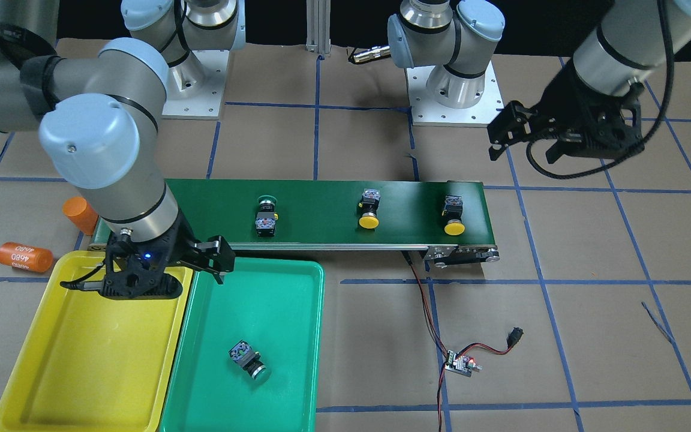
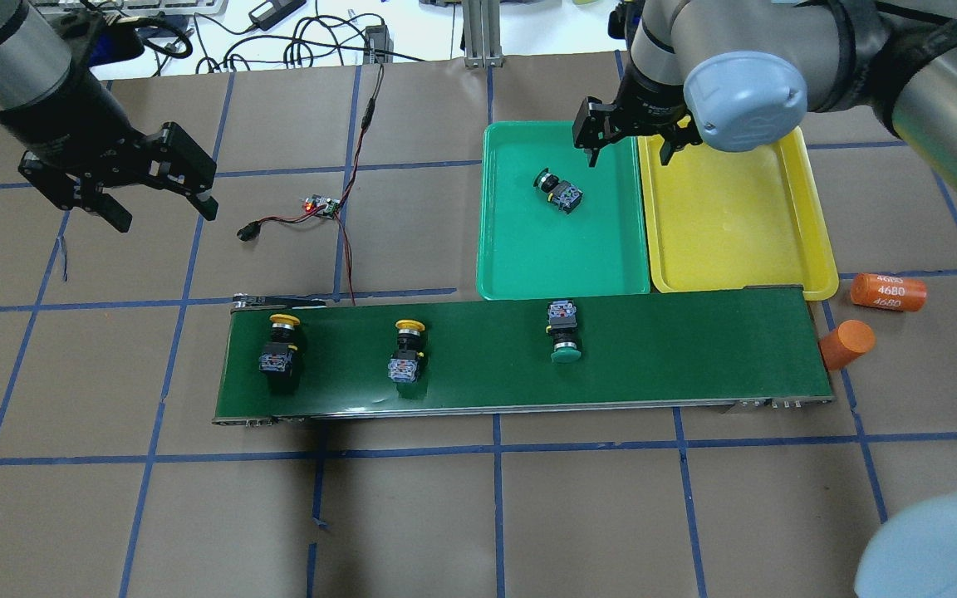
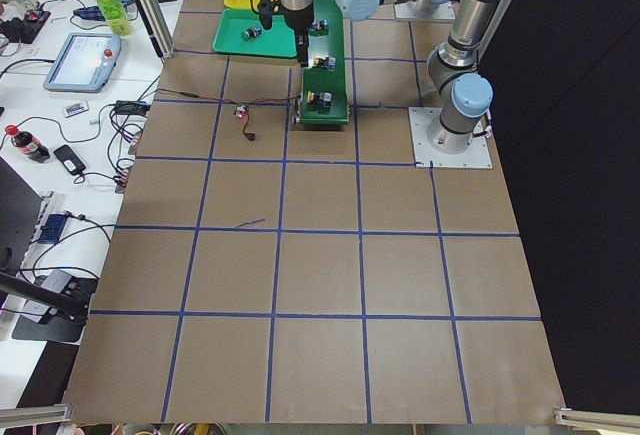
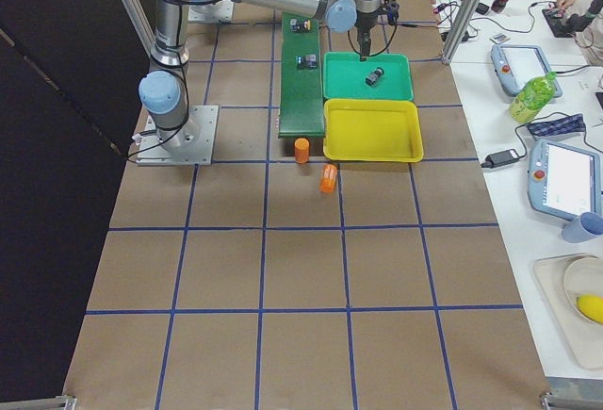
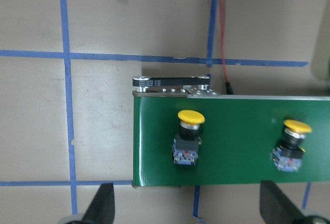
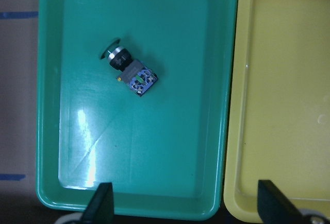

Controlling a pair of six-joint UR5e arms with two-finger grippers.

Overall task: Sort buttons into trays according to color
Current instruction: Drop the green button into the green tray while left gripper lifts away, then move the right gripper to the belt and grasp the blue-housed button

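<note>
Overhead exterior, upper right: the right gripper (image 2: 630,154), fingers spread, hangs over the seam between the teal tray (image 2: 545,257) and the yellow tray (image 2: 736,224). A green button (image 2: 559,189) lies on its side in the teal tray. The left gripper (image 2: 164,214), also spread, is at upper left.

The left wrist view shows only the end yellow button (image 5: 186,137) and the second yellow button (image 5: 290,145) on the conveyor belt (image 5: 237,110). The overhead view adds the belt's green button (image 2: 563,332). The orange cylinder (image 2: 888,291) reads "4680".

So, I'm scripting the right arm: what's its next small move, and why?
Probably move the right gripper, open and empty over where the green tray meets the yellow tray, to the green-capped button on the belt: its twin already lies in the green tray; this one is nearest.
</note>
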